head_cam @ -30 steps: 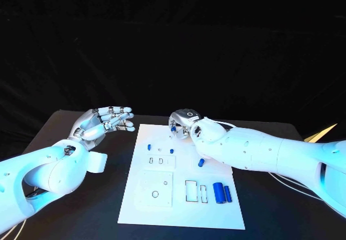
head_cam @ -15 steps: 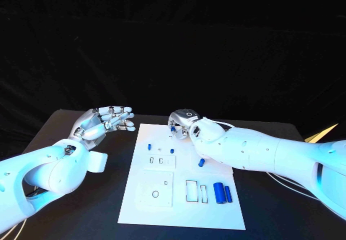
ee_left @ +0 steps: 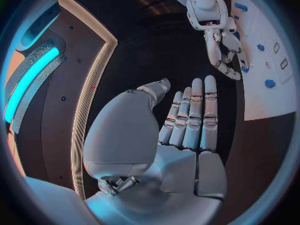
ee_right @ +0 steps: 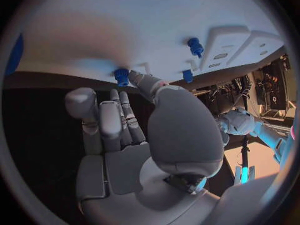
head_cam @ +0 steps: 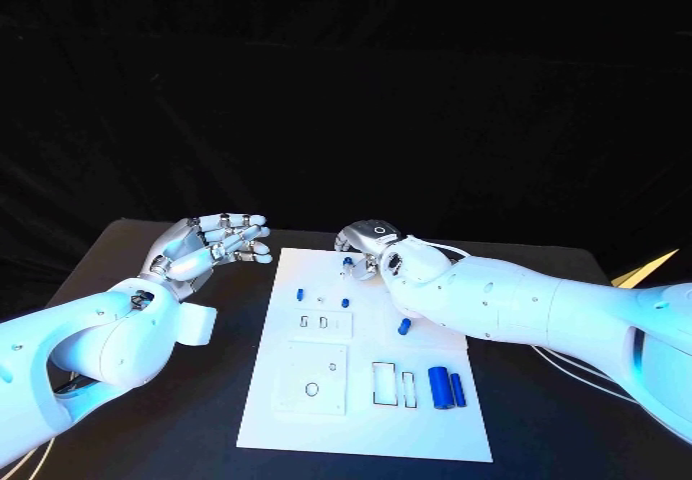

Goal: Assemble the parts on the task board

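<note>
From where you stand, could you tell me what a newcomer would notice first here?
The white task board in the middle of the black table, dotted with small blue parts. The right robot hand reaches over its far end, by a blue part; the left robot hand hovers beside the board, holding nothing.

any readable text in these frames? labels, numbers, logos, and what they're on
None readable.
The task board bears only outlined slots, no lettering.
The blue parts carry no marks that can be made out.
The back of the right hand has a small ring-shaped mark, not a legible character.
The left hand shows no label.
</note>
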Tool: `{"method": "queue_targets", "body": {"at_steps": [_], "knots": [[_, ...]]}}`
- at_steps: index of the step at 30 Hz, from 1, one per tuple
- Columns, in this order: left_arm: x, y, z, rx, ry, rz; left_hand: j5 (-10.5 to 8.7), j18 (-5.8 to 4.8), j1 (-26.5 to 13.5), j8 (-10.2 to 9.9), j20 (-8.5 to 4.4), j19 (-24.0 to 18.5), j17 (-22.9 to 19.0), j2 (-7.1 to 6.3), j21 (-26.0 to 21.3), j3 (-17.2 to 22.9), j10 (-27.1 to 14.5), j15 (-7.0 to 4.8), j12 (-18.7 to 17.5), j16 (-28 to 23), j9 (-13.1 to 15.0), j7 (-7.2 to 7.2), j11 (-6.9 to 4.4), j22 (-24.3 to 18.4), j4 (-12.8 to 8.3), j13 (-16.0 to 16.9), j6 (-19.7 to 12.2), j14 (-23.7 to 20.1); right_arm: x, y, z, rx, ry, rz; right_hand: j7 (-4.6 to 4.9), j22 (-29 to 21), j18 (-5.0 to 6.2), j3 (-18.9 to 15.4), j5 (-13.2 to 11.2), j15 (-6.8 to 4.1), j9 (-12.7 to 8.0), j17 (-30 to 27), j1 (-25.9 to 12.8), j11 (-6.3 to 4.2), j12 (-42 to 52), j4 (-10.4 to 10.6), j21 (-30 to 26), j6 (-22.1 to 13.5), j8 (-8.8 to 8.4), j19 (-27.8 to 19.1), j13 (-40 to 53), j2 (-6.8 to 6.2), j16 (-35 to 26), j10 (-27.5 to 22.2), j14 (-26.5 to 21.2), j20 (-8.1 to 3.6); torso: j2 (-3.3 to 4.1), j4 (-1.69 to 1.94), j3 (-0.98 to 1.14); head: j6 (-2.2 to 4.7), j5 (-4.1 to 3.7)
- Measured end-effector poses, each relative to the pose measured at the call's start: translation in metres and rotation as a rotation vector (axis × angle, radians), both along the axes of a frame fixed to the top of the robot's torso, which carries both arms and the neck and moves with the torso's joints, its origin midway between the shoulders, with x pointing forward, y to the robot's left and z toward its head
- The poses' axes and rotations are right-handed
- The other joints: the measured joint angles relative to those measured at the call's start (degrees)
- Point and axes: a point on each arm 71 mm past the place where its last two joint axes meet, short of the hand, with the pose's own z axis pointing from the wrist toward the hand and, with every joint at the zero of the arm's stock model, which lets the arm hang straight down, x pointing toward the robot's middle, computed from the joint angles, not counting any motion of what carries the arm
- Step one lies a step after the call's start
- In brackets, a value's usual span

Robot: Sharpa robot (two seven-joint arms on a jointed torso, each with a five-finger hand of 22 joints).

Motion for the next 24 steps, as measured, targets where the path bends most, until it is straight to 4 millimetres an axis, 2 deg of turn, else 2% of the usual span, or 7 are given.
{"method": "queue_targets", "body": {"at_steps": [1, 3, 5, 11, 15, 20, 24], "knots": [[0.0, 0.0, 0.0, 0.0, 0.0, 0.001, 0.0, -0.01, 0.0, 0.0, 0.0, 0.0, 0.0, 0.0, 0.0, 0.0, 0.0, 0.0, 0.0, 0.0, 0.0, 0.0, 0.0, 0.0, 0.0, 0.0, 0.0, 0.0, -0.001, -0.001, 0.0, 0.001, 0.001, 0.002, 0.5, -3.1, 0.01, -8.8, 0.1, 0.5, -0.6, -2.2, 4.1, 0.76, 0.0, 1.2, -2.8, -0.9, -0.97, -0.1, -0.3, 0.94, -1.2, -4.7, -0.6, 0.09, 0.01, -0.03, -0.01, 0.01, 0.01], [0.0, 0.001, 0.0, 0.001, 0.001, 0.002, 0.0, 0.0, 0.0, 0.0, 0.0, 0.0, 0.0, 0.0, 0.0, 0.0, 0.0, 0.0, 0.0, 0.0, 0.0, 0.0, 0.0, 0.0, 0.0, 0.0, 0.0, 0.0, -0.002, -0.004, 0.001, 0.003, 0.002, 0.003, -0.16, -5.3, 0.02, -18.5, 1.2, 0.5, -1.3, -3.7, 13.5, 1.12, 0.0, 13.1, -5.7, -1.2, -1.77, -0.7, -0.4, -0.03, -1.9, -10.1, -0.6, 0.72, 0.01, -0.06, 0.03, 0.04, 0.02], [0.001, 0.002, 0.0, 0.003, 0.001, 0.006, 0.0, 0.0, 0.0, 0.0, 0.0, 0.0, 0.0, 0.0, 0.0, 0.0, 0.0, 0.0, 0.0, 0.0, 0.0, 0.0, 0.0, 0.0, 0.0, 0.0, 0.0, 0.0, -0.005, -0.007, 0.002, 0.007, 0.003, 0.007, -0.18, -7.0, 0.04, -21.5, 1.2, 0.51, -1.5, -5.3, 17.1, 1.21, 0.0, 17.8, -7.7, -1.3, -1.8, -0.7, -0.5, -1.83, -2.8, -12.8, -0.6, 0.71, 0.01, -0.08, 0.07, 0.09, 0.08], [0.002, 0.009, 0.0, 0.008, 0.001, 0.022, 0.0, 0.0, 0.0, 0.0, 0.01, 0.0, 0.0, 0.0, 0.0, 0.0, 0.0, 0.0, 0.0, 0.0, 0.0, 0.0, 0.0, 0.0, 0.0, 0.0, 0.0, 0.0, -0.019, -0.026, 0.009, 0.032, 0.005, 0.012, -0.79, -7.9, 0.05, -22.2, 1.2, 0.7, -1.5, -6.0, 17.6, 1.28, 0.0, 18.4, -8.5, -2.1, -1.8, -0.8, -0.5, -2.4, -3.0, -13.6, -1.6, 0.62, 0.05, -0.21, 0.15, 0.38, 0.18], [0.002, 0.012, 0.0, 0.01, 0.001, 0.028, 0.0, 0.0, 0.0, 0.0, 0.01, 0.0, 0.0, 0.0, 0.0, 0.0, 0.0, 0.0, 0.0, 0.0, 0.0, 0.0, 0.0, 0.0, 0.0, 0.0, 0.0, 0.0, -0.026, -0.051, 0.022, 0.073, -0.001, -0.018, -0.09, -7.1, 0.04, -22.2, 1.2, -0.02, -1.5, -5.6, 17.4, -0.09, 2.1, 18.4, -8.5, -0.9, -1.79, -0.1, -0.4, -2.17, -2.9, -4.9, -0.9, -0.05, 0.08, -0.36, 0.21, 0.62, -0.1], [0.002, 0.016, 0.0, 0.013, 0.002, 0.035, 0.0, -0.01, 0.0, 0.0, 0.29, -0.3, 0.0, 0.0, 0.0, 0.0, 0.0, 0.01, 0.0, 0.0, 0.0, 0.01, 0.0, 0.0, 0.0, 0.0, 0.0, 0.0, -0.033, -0.092, 0.041, 0.162, 0.031, -0.099, 0.03, -2.0, -0.01, -22.2, 1.2, -1.16, -1.5, -1.6, 14.7, -0.73, 6.2, 18.4, -4.3, 2.3, -1.78, 1.3, 0.7, 0.44, -0.5, 3.7, 0.3, -1.45, 0.09, -0.74, 0.32, 0.8, -0.36], [0.002, 0.017, 0.0, 0.013, 0.002, 0.036, 0.0, -0.01, 0.0, 0.0, 0.29, -0.3, 0.1, 0.0, 0.0, 0.0, 0.0, 0.11, 0.0, 0.0, 0.0, 0.0, 0.0, 0.0, 0.0, 0.0, 0.0, -0.5, -0.034, -0.121, 0.046, 0.205, 0.086, -0.168, -0.29, 2.7, -0.08, -21.3, 1.2, -2.0, -1.5, 2.5, 13.0, -1.52, 9.0, 18.1, 0.0, 3.5, -1.71, 2.8, 2.7, -1.26, 2.1, 7.8, 1.1, -2.15, 0.09, -1.02, 0.47, 0.87, -0.47]]}}
